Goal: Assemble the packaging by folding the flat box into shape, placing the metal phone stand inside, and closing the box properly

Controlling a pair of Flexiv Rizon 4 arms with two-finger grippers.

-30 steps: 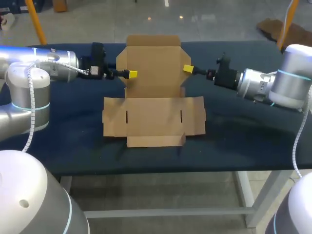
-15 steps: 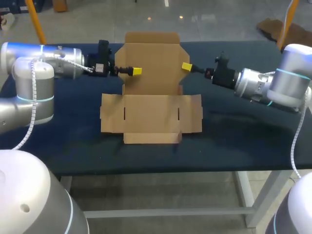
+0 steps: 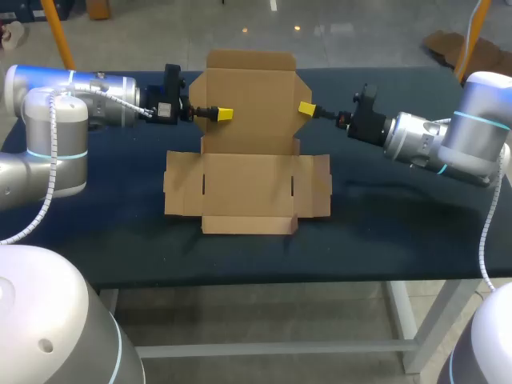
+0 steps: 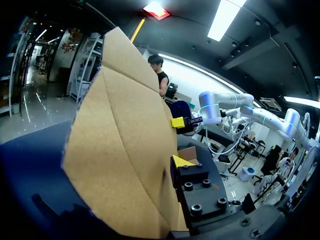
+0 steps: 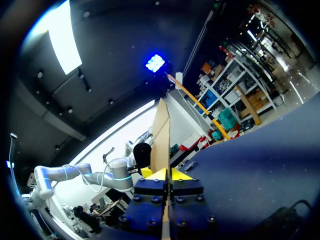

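The brown cardboard box lies unfolded on the dark blue table, with its rear panel tilted up. My left gripper sits at that panel's left edge; in the left wrist view the panel rises right beside the left gripper. My right gripper is shut on the panel's right edge. In the right wrist view both yellow tips of the right gripper pinch the thin cardboard edge. Across the panel, the right gripper also shows in the left wrist view. No metal phone stand is in view.
The table has bare blue cloth to both sides of the box and in front of it. Its front edge runs a little below the box's front flap.
My left gripper slid right onto the raised panel's left edge and its yellow tips drew together. The box shifted slightly to the left. The right gripper kept its hold.
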